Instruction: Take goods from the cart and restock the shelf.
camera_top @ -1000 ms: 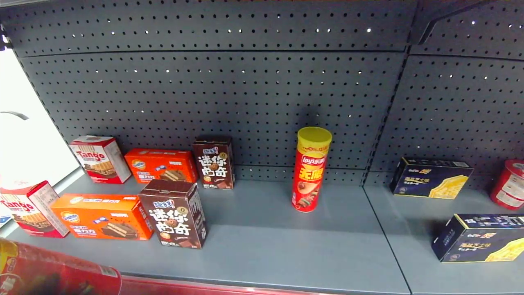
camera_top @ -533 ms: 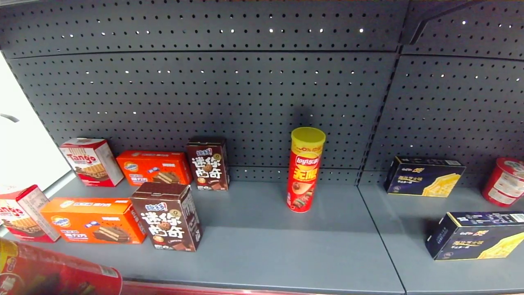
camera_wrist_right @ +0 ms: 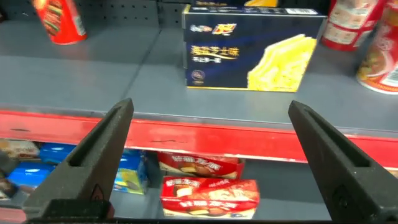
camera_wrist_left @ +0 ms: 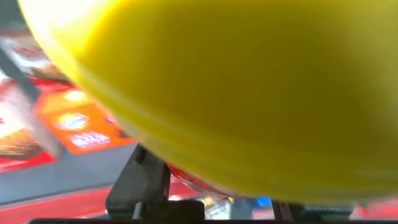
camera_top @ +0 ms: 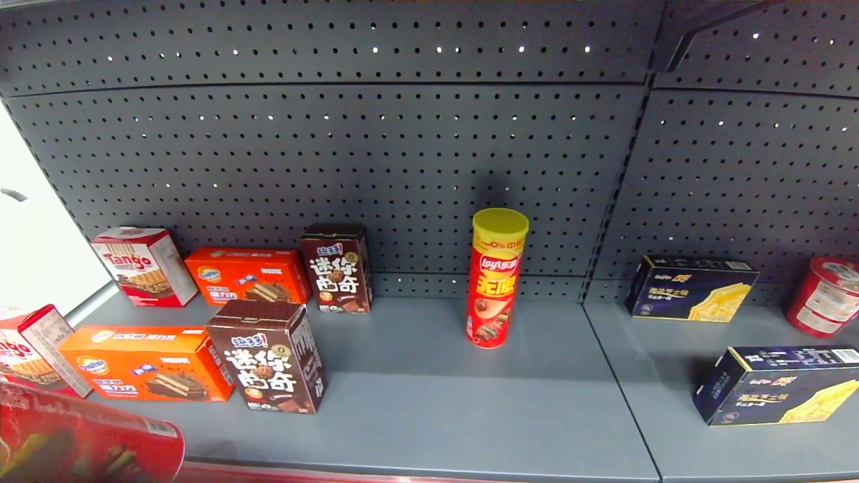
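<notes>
Two cans of one kind show. One red can (camera_top: pixel 74 443) is pinched in the left jaws and hangs tilted in front of the shelf (camera_top: pixel 436 402), clear of its board. Its yellow lid (camera_wrist_left: pixel 236 81) sits so close to the wrist that the tips of those jaws are hidden behind it. The standing can (camera_top: pixel 495 278) is upright far ahead of the left jaws and toward the robot's right, near the pegboard back (camera_top: pixel 376 168).

Between the left jaws and that back wall stand two brown boxes (camera_top: pixel 268 355), two orange boxes (camera_top: pixel 144 362) and two wafer boxes (camera_top: pixel 142 265), each pair set one behind the other.

The right jaws are spread wide with nothing between them. Straight ahead of them runs the shelf's red front edge (camera_wrist_right: pixel 205 134), and just past it stands the front navy box (camera_wrist_right: pixel 249 53). A second navy box (camera_top: pixel 691 288) stands farther back, and a red tub (camera_top: pixel 825 295) sits toward the robot's right of it. Below the level of the right jaws, red packets (camera_wrist_right: pixel 208 186) lie on a lower shelf.
</notes>
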Controlling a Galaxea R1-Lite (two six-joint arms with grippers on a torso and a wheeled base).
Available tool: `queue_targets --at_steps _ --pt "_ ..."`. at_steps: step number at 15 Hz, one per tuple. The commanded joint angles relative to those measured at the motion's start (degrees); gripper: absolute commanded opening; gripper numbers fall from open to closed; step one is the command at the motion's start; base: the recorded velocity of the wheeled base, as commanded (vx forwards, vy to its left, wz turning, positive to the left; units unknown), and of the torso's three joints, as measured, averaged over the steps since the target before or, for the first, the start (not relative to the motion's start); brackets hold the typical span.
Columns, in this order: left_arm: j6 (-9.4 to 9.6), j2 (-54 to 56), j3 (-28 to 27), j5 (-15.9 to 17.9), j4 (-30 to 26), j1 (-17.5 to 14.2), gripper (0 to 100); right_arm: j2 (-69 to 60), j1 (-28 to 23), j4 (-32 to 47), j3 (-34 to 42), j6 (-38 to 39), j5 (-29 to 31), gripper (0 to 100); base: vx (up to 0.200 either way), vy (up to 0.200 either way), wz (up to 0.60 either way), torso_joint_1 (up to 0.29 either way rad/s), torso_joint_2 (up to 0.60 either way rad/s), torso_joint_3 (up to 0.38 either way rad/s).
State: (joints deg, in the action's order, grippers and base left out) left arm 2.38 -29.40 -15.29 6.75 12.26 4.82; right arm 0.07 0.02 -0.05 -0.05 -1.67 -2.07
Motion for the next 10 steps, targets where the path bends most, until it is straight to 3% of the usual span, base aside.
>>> queue_targets --at_steps 1,4,5,6,7,8,10 --pt "0.17 1.81 -1.59 -1.66 -0.75 0.02 0 0.37 -0.20 -0.04 -0.13 -1.14 0.14 100 0.000 0.000 0.00 0.000 0.00 0.000" --pt "1.14 7.43 -3.26 -1.92 -8.40 0.02 0 -0.07 -0.02 -1.09 -0.92 -0.97 -0.48 100 0.000 0.000 0.00 0.000 0.00 0.000" --pt "1.14 10.77 -4.66 -1.92 -12.88 0.02 0 13.90 1.65 -3.03 -18.06 6.06 -1.18 100 0.000 0.000 0.00 0.000 0.00 0.000" --pt "1.14 12.09 -5.10 -2.01 -14.90 0.02 0 21.90 3.14 -2.76 -23.77 10.20 -1.53 100 0.000 0.000 0.00 0.000 0.00 0.000" --pt "1.31 14.81 -5.81 -2.01 -20.09 0.02 0 25.15 6.92 -2.85 -25.09 5.63 -2.50 100 0.000 0.000 0.00 0.000 0.00 0.000" --pt "1.58 16.04 -6.25 -2.01 -21.67 -0.07 0 25.42 8.76 -2.68 -24.03 0.97 -3.29 100 0.000 0.000 0.00 0.000 0.00 0.000" --pt "2.02 18.24 -7.30 -2.97 -25.18 -0.16 0 26.91 13.51 -3.29 -22.89 -1.32 -4.52 100 0.000 0.000 0.00 0.000 0.00 0.000"
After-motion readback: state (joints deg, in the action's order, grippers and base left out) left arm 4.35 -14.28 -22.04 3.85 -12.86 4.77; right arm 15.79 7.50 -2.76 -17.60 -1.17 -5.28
